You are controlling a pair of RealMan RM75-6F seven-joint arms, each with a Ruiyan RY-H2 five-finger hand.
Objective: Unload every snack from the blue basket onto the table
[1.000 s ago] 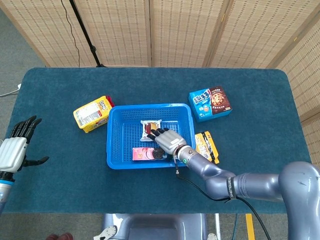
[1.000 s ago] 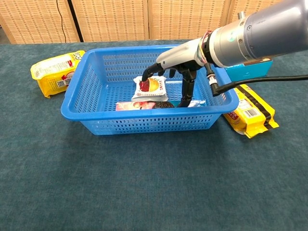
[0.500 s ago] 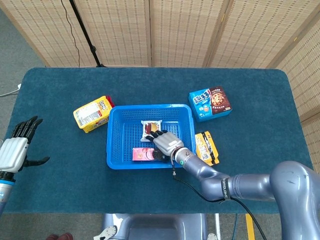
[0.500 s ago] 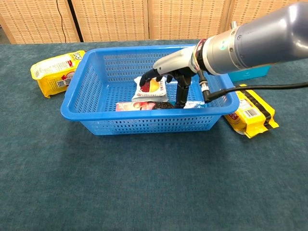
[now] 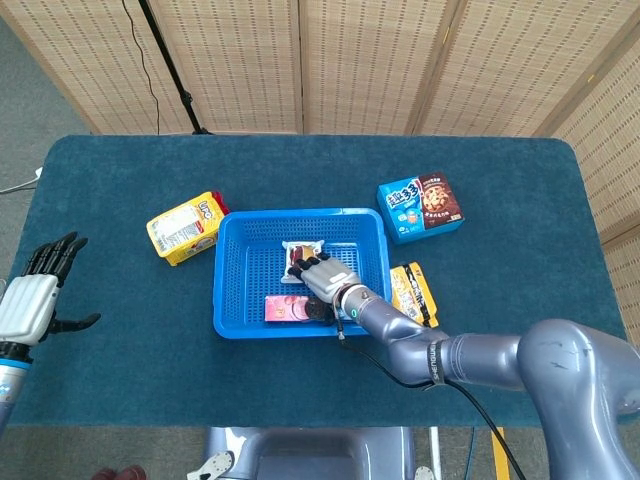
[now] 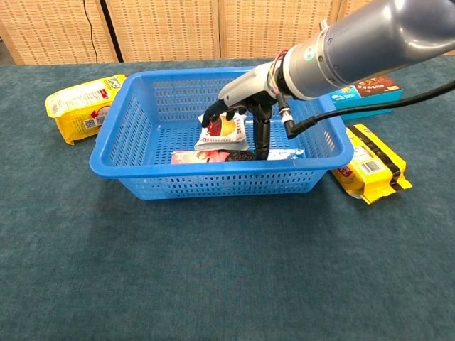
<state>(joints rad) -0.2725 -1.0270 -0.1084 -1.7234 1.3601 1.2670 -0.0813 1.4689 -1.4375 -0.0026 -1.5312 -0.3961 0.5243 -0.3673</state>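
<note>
Your right hand was down inside the basket, fingers spread and curved, hanging right over the white packet. From the chest view the fingertips sat at the packet's top edge, with one finger reaching straight down toward the basket floor beside it. I couldn't tell whether any of them had actually closed on the wrapper, so I'd call it poised, not gripping.

The packet lay near the middle of the basket, directly beneath your fingertips and a little toward the far wall. Its long side ran from the far wall toward the near wall. The pink bar lay crosswise against the near wall, just below the packet, with its long axis along that wall.

Your left hand was fingers apart and holding nothing, well off to the basket's left at the bench edge. So the right was plainly nearer, and I judged the packet its pick. Two snacks remained in the basket.
</note>
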